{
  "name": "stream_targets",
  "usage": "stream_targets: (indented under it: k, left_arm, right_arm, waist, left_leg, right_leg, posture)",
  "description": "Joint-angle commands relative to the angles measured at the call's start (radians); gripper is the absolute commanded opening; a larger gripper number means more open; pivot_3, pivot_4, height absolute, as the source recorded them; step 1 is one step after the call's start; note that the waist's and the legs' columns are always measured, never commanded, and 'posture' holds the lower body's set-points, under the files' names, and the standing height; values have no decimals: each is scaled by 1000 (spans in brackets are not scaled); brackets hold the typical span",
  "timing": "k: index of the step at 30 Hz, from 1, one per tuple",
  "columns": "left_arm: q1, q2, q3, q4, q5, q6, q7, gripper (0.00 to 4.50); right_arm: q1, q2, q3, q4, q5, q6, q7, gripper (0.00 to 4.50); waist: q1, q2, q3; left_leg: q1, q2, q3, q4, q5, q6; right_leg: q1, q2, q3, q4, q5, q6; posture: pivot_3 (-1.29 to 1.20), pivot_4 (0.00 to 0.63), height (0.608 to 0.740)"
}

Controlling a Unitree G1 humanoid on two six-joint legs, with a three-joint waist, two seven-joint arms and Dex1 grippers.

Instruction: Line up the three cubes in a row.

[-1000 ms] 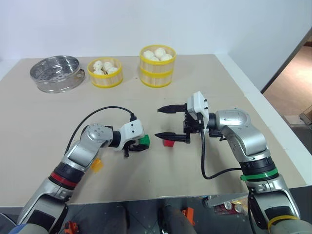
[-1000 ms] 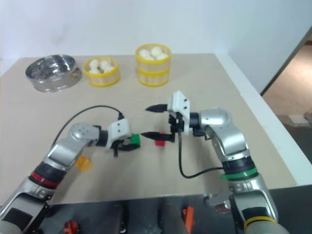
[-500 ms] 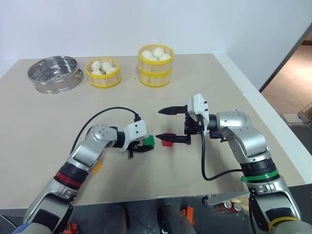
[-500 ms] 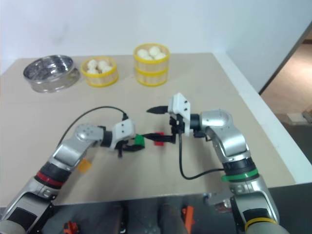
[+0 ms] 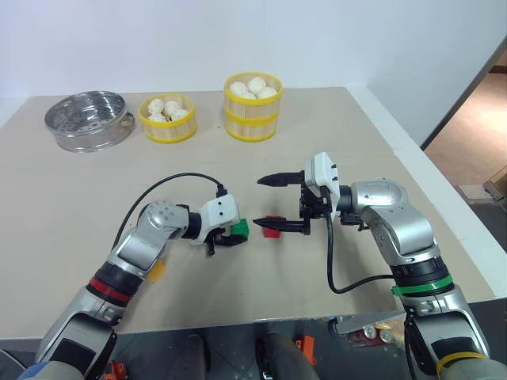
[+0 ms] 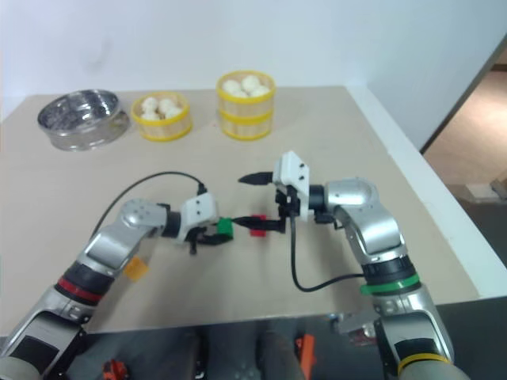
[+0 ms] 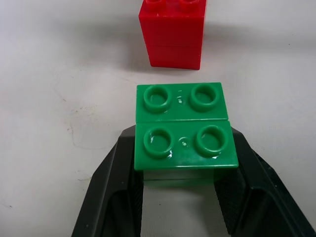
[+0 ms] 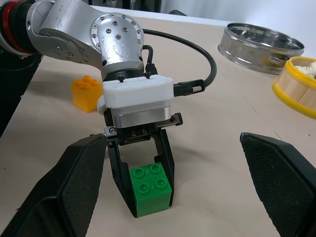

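**Green cube in my left fingers, red one just past it**

My left gripper is clamped on the green cube; the two black fingers press its side walls from either side, and roughly the front half of the cube sticks out beyond my fingertips, studs up. In the right wrist view the cube's underside looks to be at the tabletop, though I cannot tell whether it rests there or hangs just clear of it.

Straight ahead of those fingertips stands the red cube – near the green one, with a strip of bare table between them, so they are not touching; it sits upright with its studs on top.

My right gripper hangs spread wide with nothing between its fingers; one fingertip points out above the table, and in the eye view the other crosses over the red cube, well above the table. The two grippers face each other across the cubes.

The yellow-orange cube lies well behind my left fingers – back beside that arm's elbow, apart from the other two.

Far beyond both sets of fingers, along the table's back edge, stand a metal steamer and two bamboo steamers holding white buns.
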Motion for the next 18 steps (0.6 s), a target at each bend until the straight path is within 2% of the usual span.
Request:
stream_targets:
  k: [1,2,4,10,18]
  left_arm:
    - [-7,13,-4,-5,7,5,-7,1359]
    - [-5,15,-7,-6,9,6,-8,1359]
    - [-5,16,-3,-12,6,14,-10,2396]
    - [-11,45,11,-40,-1,25,-22,4417]
    - [-17,102,50,-154,-54,96,-54,4466]
  right_arm:
    - [-7,-8,-8,-22,2,-14,6,4500]
    - [-7,-8,-7,-22,3,-13,7,4500]
    - [-5,-10,-6,-23,3,-10,10,4500]
    - [-1,-14,-6,-24,3,-9,16,4500]
    - [-4,-13,-6,-18,0,-11,22,4500]
  waist:
    - [0,0,0]
    - [0,0,0]
    - [0,0,0]
    - [0,0,0]
    - [0,0,0]
  left_leg:
    - [0,0,0,0,0,0]
    - [0,0,0,0,0,0]
    - [0,0,0,0,0,0]
    - [0,0,0,0,0,0]
    - [0,0,0,0,0,0]
  right_leg:
    - [0,0,0,0,0,0]
    - [0,0,0,0,0,0]
    - [0,0,0,0,0,0]
    - [0,0,0,0,0,0]
    - [0,0,0,0,0,0]
  posture:
    - [0,150,740]
    - [0,150,740]
    - [0,150,740]
    - [0,150,740]
    - [0,150,740]
